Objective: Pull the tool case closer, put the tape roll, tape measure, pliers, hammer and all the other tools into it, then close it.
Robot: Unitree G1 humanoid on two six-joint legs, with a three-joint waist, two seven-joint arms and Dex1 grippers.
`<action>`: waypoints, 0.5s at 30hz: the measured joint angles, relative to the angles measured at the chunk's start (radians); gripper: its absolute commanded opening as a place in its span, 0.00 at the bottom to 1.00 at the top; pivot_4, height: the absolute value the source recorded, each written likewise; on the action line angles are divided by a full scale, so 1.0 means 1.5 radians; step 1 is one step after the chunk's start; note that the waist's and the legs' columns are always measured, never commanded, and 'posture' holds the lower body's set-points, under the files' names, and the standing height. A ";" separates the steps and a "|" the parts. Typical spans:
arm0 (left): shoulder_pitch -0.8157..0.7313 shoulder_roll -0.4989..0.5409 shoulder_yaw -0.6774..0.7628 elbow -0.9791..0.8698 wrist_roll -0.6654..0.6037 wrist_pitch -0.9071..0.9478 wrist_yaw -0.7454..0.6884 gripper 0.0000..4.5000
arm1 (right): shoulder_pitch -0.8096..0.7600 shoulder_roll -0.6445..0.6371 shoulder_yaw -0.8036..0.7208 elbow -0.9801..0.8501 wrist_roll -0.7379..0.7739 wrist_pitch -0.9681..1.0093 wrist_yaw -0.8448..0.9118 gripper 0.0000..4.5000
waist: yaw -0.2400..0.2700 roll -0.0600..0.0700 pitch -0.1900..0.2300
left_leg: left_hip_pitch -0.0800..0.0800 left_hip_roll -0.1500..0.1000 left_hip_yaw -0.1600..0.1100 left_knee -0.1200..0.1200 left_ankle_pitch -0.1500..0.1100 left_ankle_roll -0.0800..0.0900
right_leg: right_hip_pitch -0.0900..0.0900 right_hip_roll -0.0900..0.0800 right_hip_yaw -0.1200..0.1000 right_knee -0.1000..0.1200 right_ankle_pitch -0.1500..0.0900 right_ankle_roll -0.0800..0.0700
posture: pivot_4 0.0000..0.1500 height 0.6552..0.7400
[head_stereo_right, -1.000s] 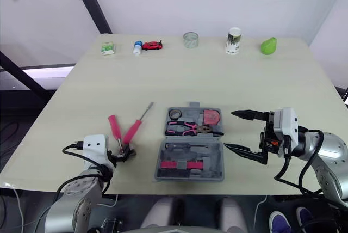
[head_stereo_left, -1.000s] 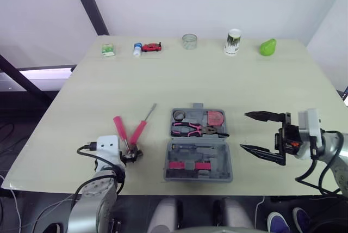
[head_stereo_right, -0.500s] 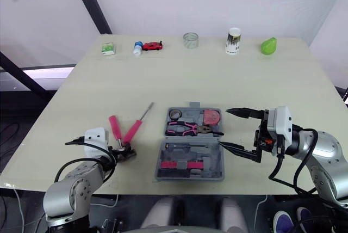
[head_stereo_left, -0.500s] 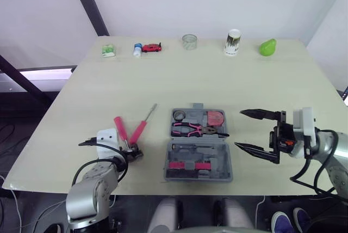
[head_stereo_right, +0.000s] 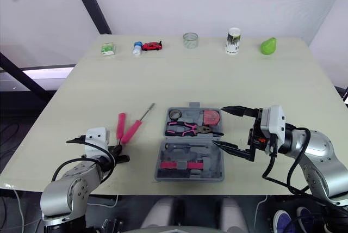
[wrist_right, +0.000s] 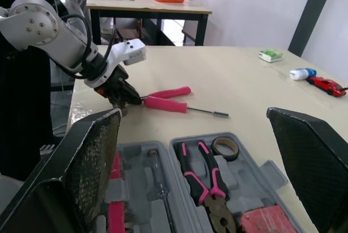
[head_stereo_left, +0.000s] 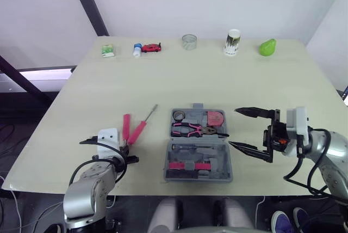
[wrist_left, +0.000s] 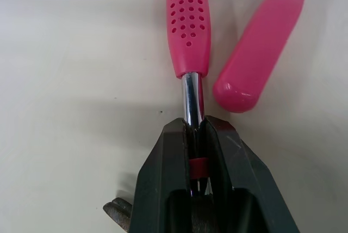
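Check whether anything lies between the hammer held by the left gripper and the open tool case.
Yes: the pink-handled screwdriver lies between the hammer and the tool case, close beside the hammer's handle.

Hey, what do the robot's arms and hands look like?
The arms are rounded silver-grey shells with black cables looping outside near the wrists. Each wrist carries a white boxy module. The left hand and right hand each have two black tapered fingers; the right's inner faces look mesh-textured.
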 measured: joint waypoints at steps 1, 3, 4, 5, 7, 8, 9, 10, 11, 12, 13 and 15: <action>0.006 0.011 -0.001 0.000 -0.001 0.000 -0.012 0.01 | 0.000 0.003 0.003 0.000 -0.001 0.000 0.000 1.00 | 0.000 0.000 0.000 | 0.000 0.000 0.000 0.000 0.000 0.000 | 0.000 0.000 0.000 0.000 0.000 0.000 | 1.00 1.00; 0.022 0.056 0.000 0.000 -0.013 -0.001 -0.047 0.01 | 0.000 0.004 0.004 0.000 -0.003 -0.001 0.000 1.00 | -0.001 0.000 0.000 | 0.000 0.000 0.000 0.000 0.000 0.000 | -0.001 0.000 0.000 0.000 0.000 0.000 | 1.00 1.00; 0.022 0.057 0.000 0.000 -0.013 -0.001 -0.049 0.01 | 0.000 0.004 0.004 0.000 -0.003 -0.001 0.000 1.00 | -0.002 0.000 0.000 | 0.000 0.000 0.000 0.000 0.000 0.000 | -0.001 -0.001 0.000 0.000 0.000 0.000 | 1.00 1.00; 0.032 0.074 -0.006 0.000 -0.015 -0.004 -0.067 0.01 | 0.000 0.005 0.004 0.000 -0.004 -0.001 0.000 1.00 | -0.003 0.000 0.000 | 0.000 0.000 0.000 0.000 0.000 0.000 | -0.001 -0.001 0.000 0.000 0.000 0.000 | 1.00 1.00; 0.058 0.152 -0.031 0.000 -0.023 -0.019 -0.118 0.01 | -0.001 0.006 0.005 0.000 -0.006 -0.002 -0.001 1.00 | -0.004 -0.001 0.001 | 0.000 0.001 0.000 -0.001 0.000 0.000 | -0.001 -0.001 0.001 0.000 0.000 0.000 | 1.00 1.00; 0.067 0.179 -0.035 0.000 -0.027 -0.024 -0.142 0.01 | -0.001 0.009 0.005 0.000 -0.007 -0.003 -0.002 1.00 | -0.004 -0.001 0.001 | 0.000 0.001 0.000 -0.001 0.000 0.000 | -0.001 -0.002 0.001 0.000 0.000 0.000 | 1.00 1.00; 0.070 0.186 -0.037 0.000 -0.029 -0.026 -0.154 0.01 | -0.001 0.012 0.005 0.000 -0.009 -0.003 -0.002 1.00 | -0.003 0.000 0.001 | 0.000 0.000 0.000 -0.001 0.000 0.000 | -0.001 -0.002 0.001 -0.001 0.000 0.000 | 1.00 1.00; 0.075 0.199 -0.043 0.000 -0.031 -0.035 -0.170 0.01 | -0.001 0.018 0.007 0.000 -0.011 -0.003 -0.003 1.00 | -0.002 0.000 0.001 | -0.001 0.000 0.000 -0.001 0.000 0.000 | -0.001 -0.002 0.001 -0.001 0.000 0.000 | 1.00 1.00; 0.078 0.209 -0.048 0.000 -0.033 -0.042 -0.182 0.01 | -0.001 0.019 0.011 0.000 -0.011 -0.004 -0.003 1.00 | 0.000 -0.001 0.001 | -0.001 0.000 0.000 -0.001 0.000 0.000 | -0.001 -0.003 0.001 -0.001 0.000 0.000 | 1.00 1.00; 0.084 0.219 -0.053 0.000 -0.036 -0.049 -0.196 0.01 | -0.001 0.021 0.013 0.000 -0.013 -0.004 -0.003 1.00 | 0.001 -0.001 0.001 | -0.001 0.000 0.000 -0.001 0.000 0.000 | -0.001 -0.003 0.001 -0.001 0.000 0.000 | 1.00 1.00; 0.087 0.224 -0.054 0.000 -0.038 -0.053 -0.204 0.01 | -0.001 0.024 0.015 0.000 -0.013 -0.004 -0.002 1.00 | 0.001 -0.001 0.001 | -0.001 0.000 0.000 -0.001 0.000 0.000 | -0.001 -0.004 0.001 -0.001 0.000 0.000 | 1.00 1.00; 0.090 0.226 -0.053 0.000 -0.039 -0.056 -0.210 0.01 | -0.001 0.026 0.015 0.000 -0.013 -0.004 0.001 1.00 | 0.001 -0.001 0.001 | -0.001 0.000 0.000 -0.001 0.000 0.000 | -0.001 -0.005 0.001 -0.002 0.000 0.000 | 1.00 1.00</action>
